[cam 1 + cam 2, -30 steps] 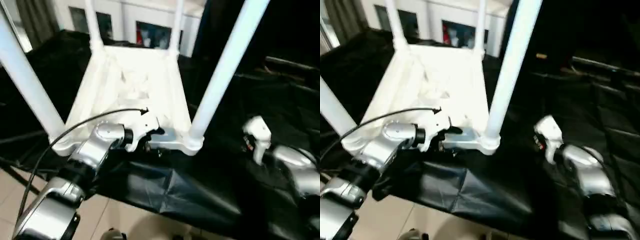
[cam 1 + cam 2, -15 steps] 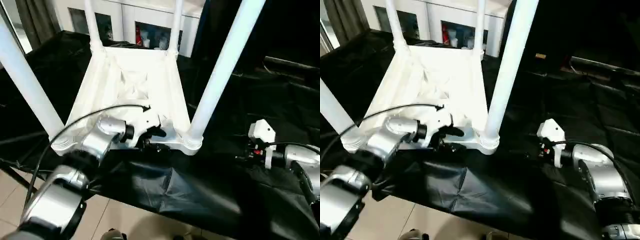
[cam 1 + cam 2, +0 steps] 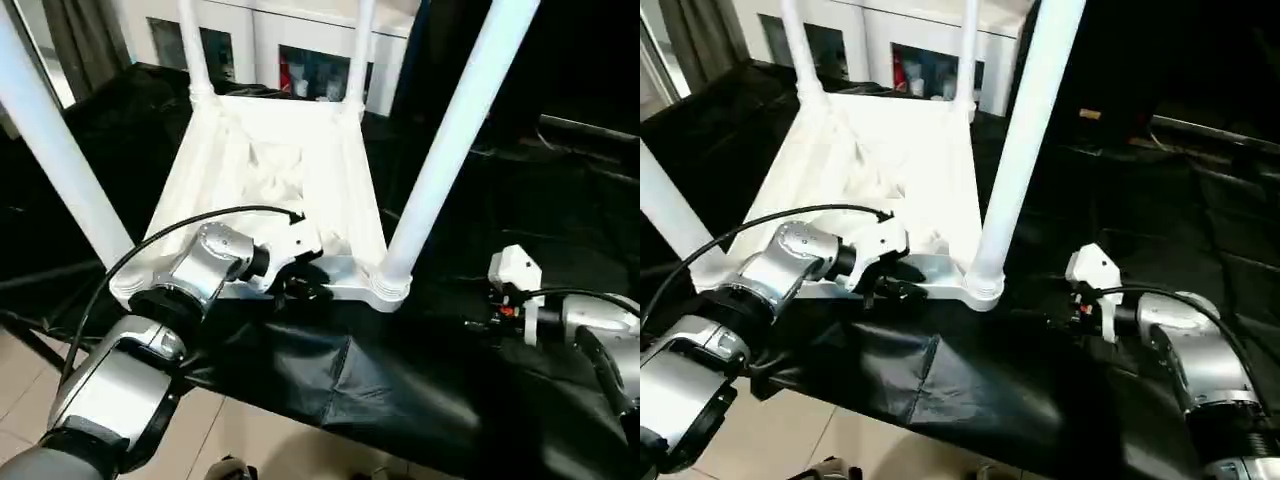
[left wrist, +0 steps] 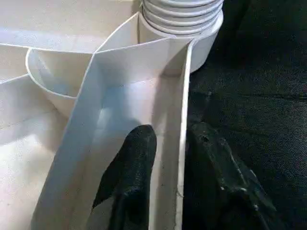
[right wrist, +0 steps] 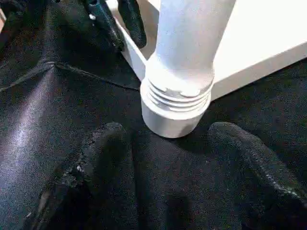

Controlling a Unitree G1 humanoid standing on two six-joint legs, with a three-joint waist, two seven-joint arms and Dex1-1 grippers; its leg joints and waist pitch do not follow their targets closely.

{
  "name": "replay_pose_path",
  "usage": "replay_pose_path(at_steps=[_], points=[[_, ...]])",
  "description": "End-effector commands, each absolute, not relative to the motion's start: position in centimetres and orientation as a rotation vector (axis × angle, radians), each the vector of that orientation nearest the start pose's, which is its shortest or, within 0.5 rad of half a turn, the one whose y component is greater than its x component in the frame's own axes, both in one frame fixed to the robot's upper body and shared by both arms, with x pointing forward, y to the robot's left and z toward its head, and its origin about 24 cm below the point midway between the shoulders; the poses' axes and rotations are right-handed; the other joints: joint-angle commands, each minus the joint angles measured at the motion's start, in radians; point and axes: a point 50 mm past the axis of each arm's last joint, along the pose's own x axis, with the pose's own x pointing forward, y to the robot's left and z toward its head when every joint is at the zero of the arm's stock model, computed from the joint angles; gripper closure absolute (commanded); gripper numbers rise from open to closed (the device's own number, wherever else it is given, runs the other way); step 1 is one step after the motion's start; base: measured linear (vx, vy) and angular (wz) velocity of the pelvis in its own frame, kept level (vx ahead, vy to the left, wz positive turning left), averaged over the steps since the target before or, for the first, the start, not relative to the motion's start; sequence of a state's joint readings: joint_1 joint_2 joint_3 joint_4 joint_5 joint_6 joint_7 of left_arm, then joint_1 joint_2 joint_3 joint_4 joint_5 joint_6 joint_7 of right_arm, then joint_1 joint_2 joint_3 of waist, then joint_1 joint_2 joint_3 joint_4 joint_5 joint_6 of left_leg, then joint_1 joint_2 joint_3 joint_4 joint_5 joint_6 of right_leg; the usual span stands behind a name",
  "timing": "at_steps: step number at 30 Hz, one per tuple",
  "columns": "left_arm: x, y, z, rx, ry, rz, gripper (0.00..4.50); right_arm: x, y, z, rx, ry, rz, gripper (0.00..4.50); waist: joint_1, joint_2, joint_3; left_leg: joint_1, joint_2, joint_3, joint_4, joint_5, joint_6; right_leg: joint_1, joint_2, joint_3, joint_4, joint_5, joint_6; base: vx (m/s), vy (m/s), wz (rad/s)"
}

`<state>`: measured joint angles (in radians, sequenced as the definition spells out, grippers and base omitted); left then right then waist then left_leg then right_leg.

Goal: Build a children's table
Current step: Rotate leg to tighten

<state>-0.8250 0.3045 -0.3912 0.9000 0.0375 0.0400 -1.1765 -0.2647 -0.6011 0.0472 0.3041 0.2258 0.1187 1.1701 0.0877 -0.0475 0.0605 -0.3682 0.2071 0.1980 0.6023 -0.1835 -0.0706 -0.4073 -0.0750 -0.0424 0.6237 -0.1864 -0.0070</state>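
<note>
The white children's table (image 3: pixel 280 170) lies upside down on black cloth, its ribbed underside facing up and four legs standing in the corner sockets. My left gripper (image 3: pixel 298 288) is at the near rim, shut on that rim wall, with one black finger (image 4: pixel 136 158) inside it and the other outside, beside the near right socket (image 4: pixel 182 19). My right gripper (image 5: pixel 169 128) is open, its fingers spread wide above the cloth. It faces the base of the near right leg (image 3: pixel 450 130) and stands a little apart from it.
A white glass-door cabinet (image 3: pixel 300 60) stands behind the work. The black cloth (image 3: pixel 400 370) hangs over the bench's front edge, with pale floor tiles (image 3: pixel 30 370) below on the left. A black cable (image 3: pixel 180 225) arcs over my left forearm.
My right wrist has turned and moved over the cloth, bringing its gripper to face the near right leg's base. The left gripper has stayed at the rim.
</note>
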Motion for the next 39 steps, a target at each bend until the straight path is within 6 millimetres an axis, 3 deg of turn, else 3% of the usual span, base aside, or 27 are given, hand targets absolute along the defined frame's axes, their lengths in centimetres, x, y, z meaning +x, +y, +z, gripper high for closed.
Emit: replay_pose_path(at_steps=[1, 3, 11, 15, 20, 22, 24, 26, 27, 29, 31, 35, 36, 39], points=[[34.6, 11.1, 6.2, 0.495, 0.529, -1.352, 3.41, 27.0, -22.6, 6.4, -0.249, 0.347, 1.084, 1.21, 0.003, 0.001, -0.07, 0.012, 0.025, -0.015, -0.067, -0.206, 0.057, 0.055, -0.061, 0.034, -0.079, -0.159, -0.246, 0.0, 0.0, 0.0], [34.6, 11.0, 6.2, 0.486, 0.53, -1.355, 3.73, 27.0, -22.5, 6.4, -0.247, 0.348, 1.086, 1.21, 0.003, 0.001, -0.069, 0.013, 0.024, -0.015, -0.067, -0.212, 0.056, 0.054, -0.06, 0.034, -0.081, -0.17, -0.243, 0.0, 0.0, 0.0], [34.4, 10.8, 5.9, 0.464, 0.534, -1.372, 4.22, 26.9, -22.3, 6.4, -0.229, 0.352, 1.099, 1.21, 0.003, 0.001, -0.069, 0.013, 0.024, -0.015, -0.067, -0.217, 0.054, 0.054, -0.061, 0.035, -0.082, -0.177, -0.243, 0.0, 0.0, 0.0], [34.2, 11.0, 5.4, 0.463, 0.546, -1.356, 4.47, 27.2, -21.5, 6.7, -0.09, 0.339, 1.093, 0.85, 0.002, 0.002, -0.071, 0.011, 0.024, -0.016, -0.067, -0.198, 0.064, 0.058, -0.06, 0.034, -0.078, -0.142, -0.253, 0.0, 0.0, 0.0], [33.6, 10.6, 4.2, 0.417, 0.569, -1.243, 4.5, 27.6, -20.9, 5.9, -0.191, 0.315, 1.052, 0.37, -0.001, -0.003, -0.07, 0.01, 0.031, -0.015, -0.068, -0.193, 0.052, 0.054, -0.066, 0.034, -0.073, -0.136, -0.263, 0.0, 0.0, 0.0], [33.4, 10.4, 4.0, 0.401, 0.566, -1.229, 4.5, 27.7, -20.8, 5.7, -0.207, 0.317, 1.043, 0.15, -0.002, -0.001, -0.067, 0.013, 0.026, -0.013, -0.068, -0.213, 0.05, 0.051, -0.064, 0.034, -0.084, -0.207, -0.242, 0.0, 0.0, 0.0], [33.0, 10.3, 3.9, 0.383, 0.56, -1.225, 4.5, 27.8, -20.5, 5.6, -0.202, 0.318, 1.042, 0.15, -0.004, -0.008, -0.065, 0.01, 0.024, -0.014, -0.07, -0.223, 0.049, 0.052, -0.062, 0.034, -0.089, -0.258, -0.219, 0.0, 0.0, 0.0], [32.7, 10.1, 3.9, 0.377, 0.544, -1.23, 4.5, 28.1, -20.3, 5.5, -0.209, 0.311, 1.02, 0.15, -0.007, -0.006, -0.066, 0.009, 0.023, -0.015, -0.07, -0.225, 0.051, 0.049, -0.063, 0.034, -0.093, -0.304, -0.192, 0.0, 0.0, 0.0], [32.5, 10.0, 4.0, 0.374, 0.526, -1.238, 4.5, 28.6, -20.3, 5.5, -0.216, 0.309, 0.982, 0.15, -0.007, -0.012, -0.066, 0.01, 0.027, -0.017, -0.071, -0.22, 0.048, 0.05, -0.066, 0.034, -0.091, -0.302, -0.192, 0.0, 0.0, 0.0], [32.2, 9.9, 4.3, 0.372, 0.499, -1.252, 4.5, 29.2, -20.6, 5.4, -0.219, 0.318, 0.932, 0.15, -0.016, -0.008, -0.067, 0.005, 0.023, -0.017, -0.072, -0.209, 0.044, 0.048, -0.064, 0.031, -0.092, -0.324, -0.182, 0.0, 0.0, 0.0], [32.0, 9.7, 4.6, 0.369, 0.484, -1.269, 4.5, 29.5, -20.6, 5.3, -0.214, 0.314, 0.909, 0.15, -0.02, -0.008, -0.067, 0.007, 0.024, -0.016, -0.072, -0.199, 0.047, 0.046, -0.062, 0.033, -0.09, -0.295, -0.189, 0.0, 0.0, 0.0], [31.7, 9.6, 4.7, 0.363, 0.474, -1.29, 4.5, 29.9, -20.3, 5.4, -0.179, 0.289, 0.9, 0.15, -0.021, -0.004, -0.073, 0.006, 0.024, -0.013, -0.069, -0.151, 0.071, 0.051, -0.057, 0.034, -0.074, -0.143, -0.227, 0.0, 0.0, 0.0], [31.6, 9.6, 4.8, 0.351, 0.468, -1.305, 4.5, 30.2, -19.8, 5.4, -0.15, 0.277, 0.9, 0.15, -0.021, 0.001, -0.075, 0.008, 0.023, -0.012, -0.067, -0.138, 0.079, 0.052, -0.057, 0.034, -0.071, -0.11, -0.239, 0.0, 0.0, 0.0], [31.5, 9.6, 4.9, 0.343, 0.47, -1.304, 4.5, 30.2, -19.1, 5.1, -0.143, 0.279, 0.923, 0.15, -0.023, 0.001, -0.075, 0.009, 0.024, -0.01, -0.067, -0.14, 0.086, 0.051, -0.058, 0.034, -0.071, -0.099, -0.254, 0.0, 0.0, 0.0]])
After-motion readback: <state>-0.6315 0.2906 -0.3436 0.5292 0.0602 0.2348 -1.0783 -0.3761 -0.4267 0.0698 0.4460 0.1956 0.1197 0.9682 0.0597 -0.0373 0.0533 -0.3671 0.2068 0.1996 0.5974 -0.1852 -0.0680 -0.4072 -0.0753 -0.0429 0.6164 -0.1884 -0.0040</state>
